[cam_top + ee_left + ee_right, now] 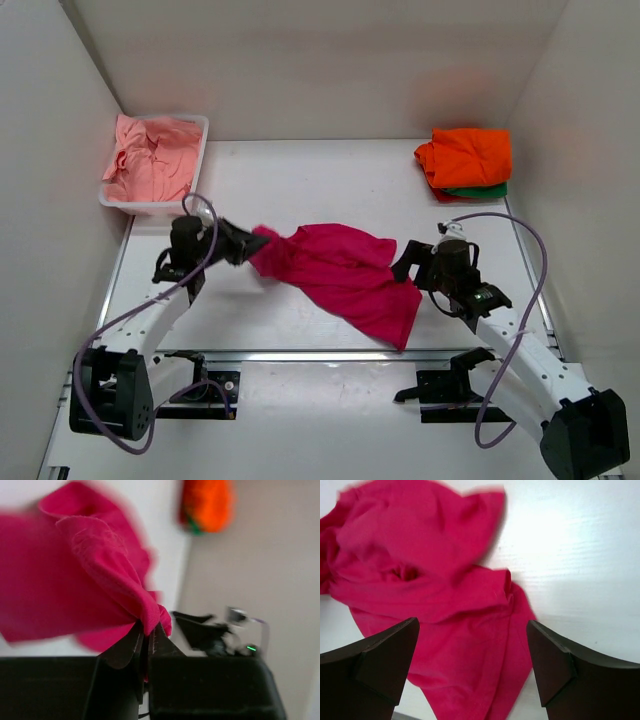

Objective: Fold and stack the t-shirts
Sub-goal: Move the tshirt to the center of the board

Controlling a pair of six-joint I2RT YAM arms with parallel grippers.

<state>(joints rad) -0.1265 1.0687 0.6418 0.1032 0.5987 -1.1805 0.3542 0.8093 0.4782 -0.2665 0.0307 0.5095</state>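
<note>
Your left gripper point(146, 630) is pinched tight on a bunched edge of the crumpled magenta cloth t-shirt point(345, 275), spread across the middle of the white table point(300, 180). Your right gripper point(472, 626) sits wide open over its right side, holding nothing

The magenta t-shirt point(345, 275) is soft matt cloth, the table point(300, 180) smooth.

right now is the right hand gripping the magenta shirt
No, the right hand is open, its two fingers spread wide over the magenta shirt without pinching it.
</note>
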